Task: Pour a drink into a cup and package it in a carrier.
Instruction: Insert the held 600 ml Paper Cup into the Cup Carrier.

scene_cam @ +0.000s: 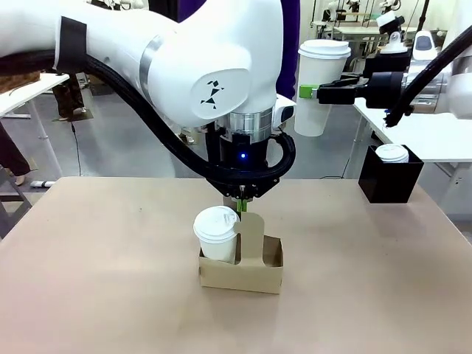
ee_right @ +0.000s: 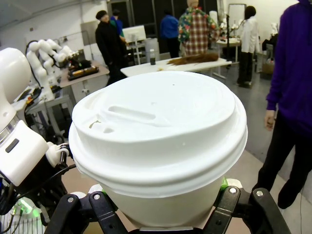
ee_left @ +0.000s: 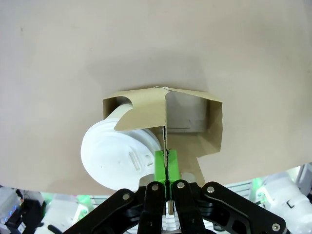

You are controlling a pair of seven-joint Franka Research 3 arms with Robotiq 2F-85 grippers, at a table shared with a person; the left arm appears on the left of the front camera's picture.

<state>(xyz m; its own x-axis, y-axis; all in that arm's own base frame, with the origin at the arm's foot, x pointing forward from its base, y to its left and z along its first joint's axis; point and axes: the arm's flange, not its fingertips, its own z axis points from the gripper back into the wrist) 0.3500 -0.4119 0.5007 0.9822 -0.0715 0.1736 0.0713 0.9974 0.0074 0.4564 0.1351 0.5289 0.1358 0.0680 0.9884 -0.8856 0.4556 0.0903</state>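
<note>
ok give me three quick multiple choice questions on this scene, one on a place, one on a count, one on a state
1. What does the left pincer grip?
A) a cup lid
B) the handle tab of the carrier
C) nothing

2. How many cups sit in the carrier?
A) none
B) two
C) one

3. The raised cup in the right pincer is:
A) lidded
B) open-topped
C) crushed

Answers:
1 B, the green pads pinch the cardboard tab.
2 C, one lidded cup fills a slot and the other slot is empty.
3 A, a white lid covers its top.
</note>
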